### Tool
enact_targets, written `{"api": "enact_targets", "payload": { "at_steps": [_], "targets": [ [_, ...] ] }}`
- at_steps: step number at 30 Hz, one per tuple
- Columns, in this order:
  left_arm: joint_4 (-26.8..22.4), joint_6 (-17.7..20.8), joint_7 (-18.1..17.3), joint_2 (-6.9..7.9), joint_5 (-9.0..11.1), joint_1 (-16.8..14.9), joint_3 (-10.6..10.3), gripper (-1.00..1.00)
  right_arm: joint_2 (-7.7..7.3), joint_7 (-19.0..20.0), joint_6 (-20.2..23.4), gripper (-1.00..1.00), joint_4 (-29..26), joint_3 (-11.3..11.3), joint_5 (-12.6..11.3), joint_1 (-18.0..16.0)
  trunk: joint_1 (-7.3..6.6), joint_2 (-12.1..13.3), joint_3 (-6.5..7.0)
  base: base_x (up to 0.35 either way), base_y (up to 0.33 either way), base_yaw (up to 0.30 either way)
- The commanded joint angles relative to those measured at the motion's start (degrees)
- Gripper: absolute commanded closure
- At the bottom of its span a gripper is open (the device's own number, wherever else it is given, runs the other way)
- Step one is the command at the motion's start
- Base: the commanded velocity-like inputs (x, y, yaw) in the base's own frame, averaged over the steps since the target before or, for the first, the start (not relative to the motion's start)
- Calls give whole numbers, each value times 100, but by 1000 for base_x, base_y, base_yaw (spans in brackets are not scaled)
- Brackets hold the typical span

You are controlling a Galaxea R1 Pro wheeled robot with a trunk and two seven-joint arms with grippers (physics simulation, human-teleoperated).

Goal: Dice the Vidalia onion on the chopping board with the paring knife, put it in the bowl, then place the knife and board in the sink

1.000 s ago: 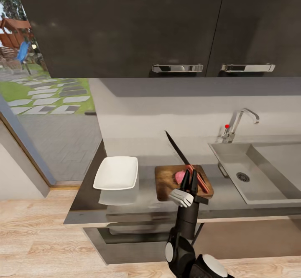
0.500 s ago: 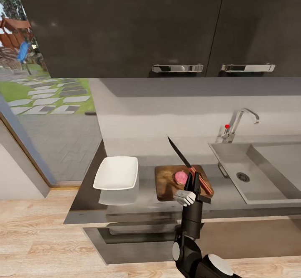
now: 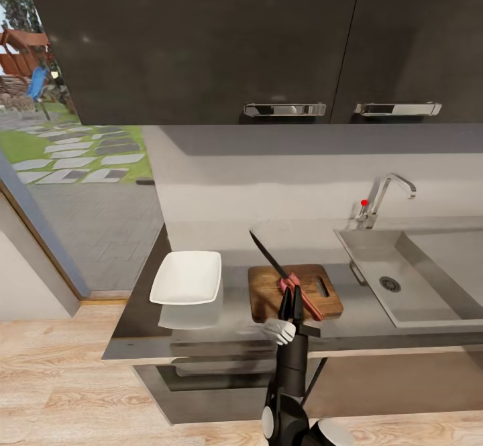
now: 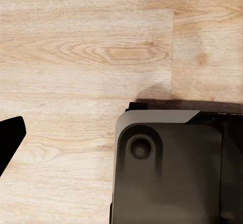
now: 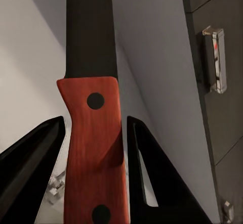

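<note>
**Knife gripped over the board, onion mostly hidden**

In the head view the right gripper stood at the near edge of the chopping board, clamped on the red handle of the paring knife. The dark blade slanted up and away toward the wall, its tip above the countertop between the board and the white bowl. The bowl sat apart from the board, on its left; the sink, with its chrome tap, lay to the board's right. Only a sliver of pinkish red showed beside the knife handle on the board, so the Vidalia onion could barely be told from the handle there.

The right wrist view gave what the head view could not: the knife close up, its handle with two dark rivets standing between the two black fingers. A cabinet door with chrome pulls ran along one side.

The left wrist view showed pale wooden floor and a dark grey part of the robot's base. One black corner at the picture's edge may have been a fingertip; whether the left jaws were apart or together could not be told.
</note>
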Motion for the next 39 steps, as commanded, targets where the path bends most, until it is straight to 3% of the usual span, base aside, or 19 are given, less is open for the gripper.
{"api": "enact_targets", "payload": {
  "at_steps": [1,12,14,18,22,30,39],
  "targets": [
    [21,-37,9,-3,58,-10,-51,-100,-9,-13,27,100,30,46,-3,-8,3,-12,-11,0,0,0],
    [21,-37,9,-3,58,-10,-51,-100,-73,25,-213,100,204,6,-211,-8,3,-12,-11,0,0,0],
    [21,-37,9,-3,58,-10,-51,-100,-74,30,-460,100,202,-41,-275,-8,3,-12,-11,0,0,0],
    [21,-37,9,-3,58,-10,-51,-100,-68,290,-463,100,201,-561,-286,-8,3,-12,-11,0,67,0],
    [21,-37,9,1,58,-10,-51,-100,-72,514,-465,100,195,-749,-281,-8,3,-12,-11,0,242,0],
    [21,-37,9,5,58,-10,-51,-100,-89,570,-466,100,196,-782,-286,-8,3,-12,1,0,276,-41],
    [22,-37,9,6,58,-10,-51,-100,-92,571,-466,100,195,-791,-281,-8,3,-12,66,0,47,-220]
  ]
}}
